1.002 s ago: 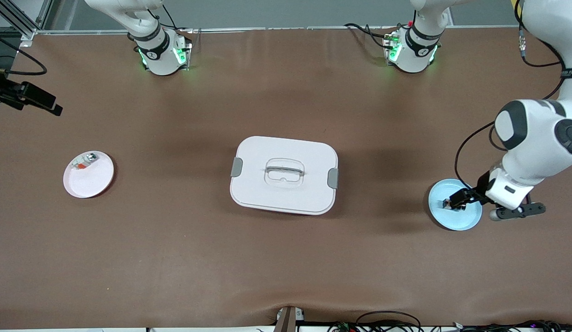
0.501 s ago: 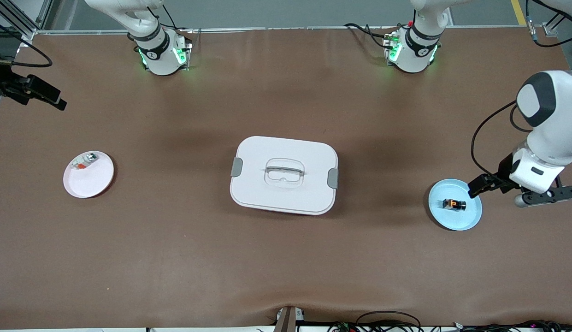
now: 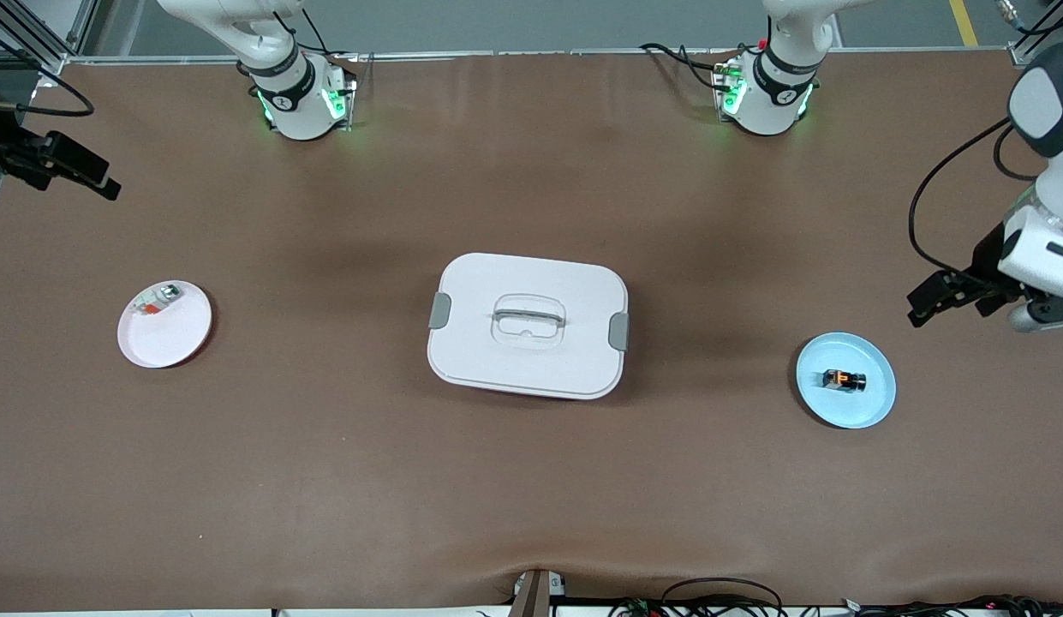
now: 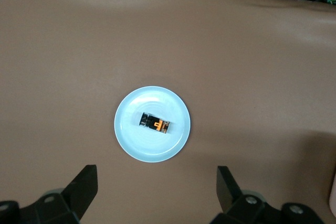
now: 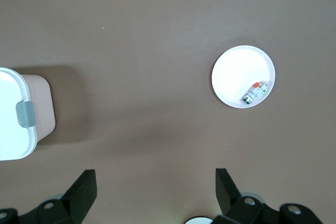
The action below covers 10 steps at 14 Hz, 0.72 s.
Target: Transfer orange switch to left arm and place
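The orange switch [image 3: 844, 380] lies on its side on a light blue plate [image 3: 870, 403] near the left arm's end of the table. My left gripper [image 3: 922, 308] is open and empty, up in the air beside that plate. In the left wrist view the switch [image 4: 155, 123] lies on the plate [image 4: 126, 136], ahead of the open left gripper [image 4: 156, 178]. The white box [image 3: 528, 326] stands shut at mid-table. My right gripper [image 3: 103, 183] is open and empty, high over the right arm's end; the right wrist view [image 5: 155, 178] shows it wide open.
A white plate [image 3: 170, 343] near the right arm's end holds a small white-grey part with a red bit [image 3: 154, 302]. The right wrist view shows this plate [image 5: 236, 72] and one latched end of the box [image 5: 16, 114]. Cables run along the table's near edge.
The left gripper let go of the orange switch on the blue plate, then rose and drew away toward the left arm's end. The right gripper barely moved.
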{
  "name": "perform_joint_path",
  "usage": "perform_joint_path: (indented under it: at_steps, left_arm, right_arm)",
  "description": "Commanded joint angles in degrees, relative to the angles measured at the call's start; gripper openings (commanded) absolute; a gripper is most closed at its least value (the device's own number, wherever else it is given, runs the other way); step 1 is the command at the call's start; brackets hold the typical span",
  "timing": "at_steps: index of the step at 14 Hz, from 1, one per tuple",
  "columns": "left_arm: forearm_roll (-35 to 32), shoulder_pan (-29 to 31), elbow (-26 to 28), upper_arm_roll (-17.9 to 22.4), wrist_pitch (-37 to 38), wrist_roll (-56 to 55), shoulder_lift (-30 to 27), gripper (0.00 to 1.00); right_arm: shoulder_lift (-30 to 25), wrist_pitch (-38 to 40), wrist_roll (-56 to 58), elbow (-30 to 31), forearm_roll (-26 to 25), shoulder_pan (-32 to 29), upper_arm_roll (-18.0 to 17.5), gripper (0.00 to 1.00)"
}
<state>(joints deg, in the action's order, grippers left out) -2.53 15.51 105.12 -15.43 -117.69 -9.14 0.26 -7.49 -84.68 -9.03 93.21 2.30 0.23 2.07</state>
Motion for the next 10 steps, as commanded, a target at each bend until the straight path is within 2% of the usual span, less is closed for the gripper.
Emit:
perform_joint_path:
  at_steps: [1, 5, 10]
  left_arm:
    - [1.0, 0.1, -0.1, -0.2, 2.6, 1.1, -3.9, 1.00]
    - [1.4, 0.1, -7.3, -0.2, 11.3, 1.4, -4.0, 1.00]
    - [1.4, 0.1, -8.7, 0.4, 14.6, 5.8, -4.2, 1.00]
  right_arm:
    - [-1.6, -0.2, 0.2, 1.1, -2.3, -0.7, -1.0, 1.00]
    - [-1.6, -0.8, 3.5, 0.2, -3.2, -0.6, -1.3, 1.00]
    - [-1.5, -1.4, 3.7, 0.2, -3.2, -0.8, -2.9, 1.00]
